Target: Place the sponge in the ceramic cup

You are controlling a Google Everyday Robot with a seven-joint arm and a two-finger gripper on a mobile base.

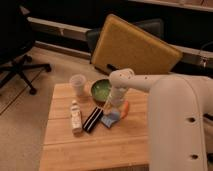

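Note:
The light-blue sponge (110,119) lies flat on the wooden table (75,150), just right of the black block. The pale ceramic cup (78,84) stands upright at the back left of the table, left of the green bowl. My gripper (114,106) hangs at the end of the white arm directly above the sponge, low and close to it. The gripper's tip is in view.
A green bowl (101,90) sits beside the cup. A black block with a white stripe (92,119) and a small whitish bottle (75,116) lie left of the sponge. A small orange piece (125,108) sits to its right. An office chair (20,55) stands at far left.

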